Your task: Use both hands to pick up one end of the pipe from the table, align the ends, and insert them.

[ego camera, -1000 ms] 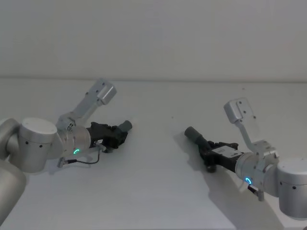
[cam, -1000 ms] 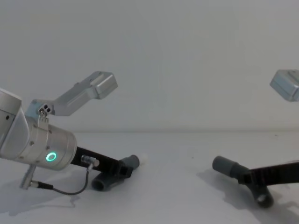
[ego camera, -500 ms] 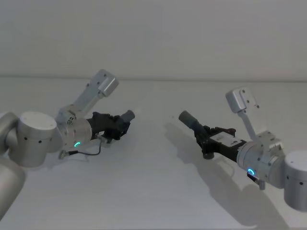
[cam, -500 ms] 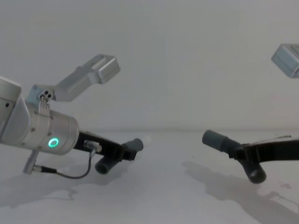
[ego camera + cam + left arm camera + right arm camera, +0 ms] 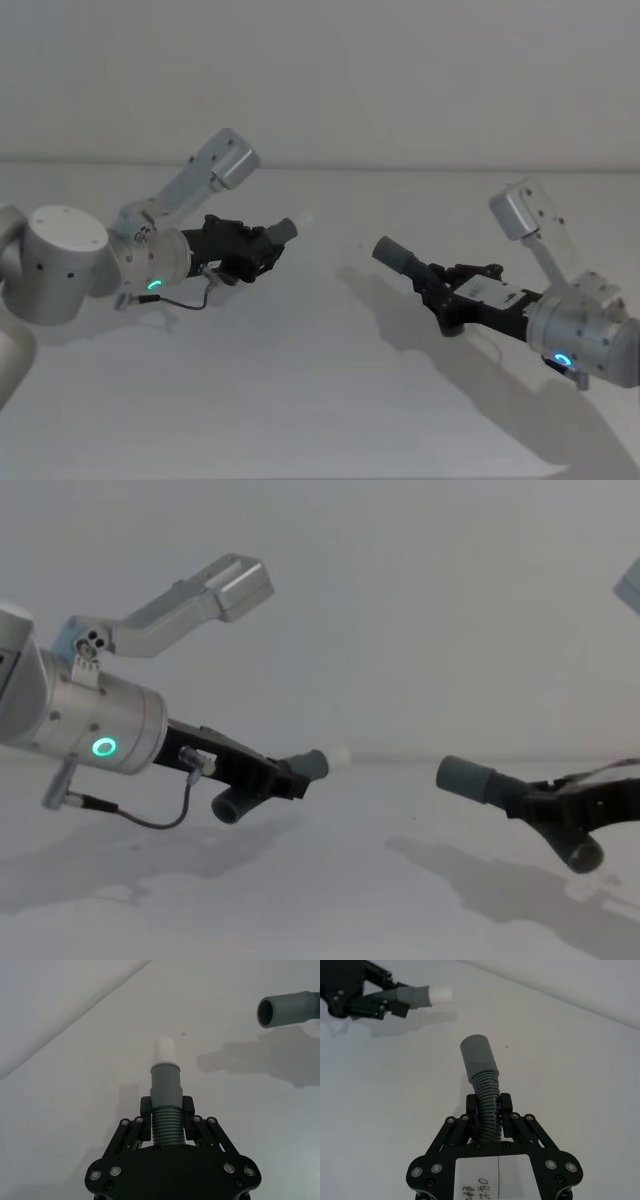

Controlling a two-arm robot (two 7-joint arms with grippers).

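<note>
Item 1: left pipe piece [image 5: 167, 1127], a curved, dark grey ribbed hose with a smooth lighter grey cuff [image 5: 166, 1082] and a narrower white tube tip [image 5: 162, 1050]. I see the left gripper [image 5: 166, 1108], black plastic with two fingers, clamped on the ribs just behind the cuff. It reaches in from the left on a thick silver wrist [image 5: 100, 735] with a green ring light [image 5: 103, 747].

Item 2: right pipe piece [image 5: 489, 1094], the same ribbed hose, ending in a plain open socket [image 5: 477, 1057]. The right gripper [image 5: 490, 1105] is closed on its ribs just behind the socket, its arm coming in low from the right.

Both pieces hang above the table [image 5: 300, 400], which is matt white and flat. Their ends are well apart and not in line, with shadows beneath. Behind is a plain pale wall [image 5: 320, 70].
</note>
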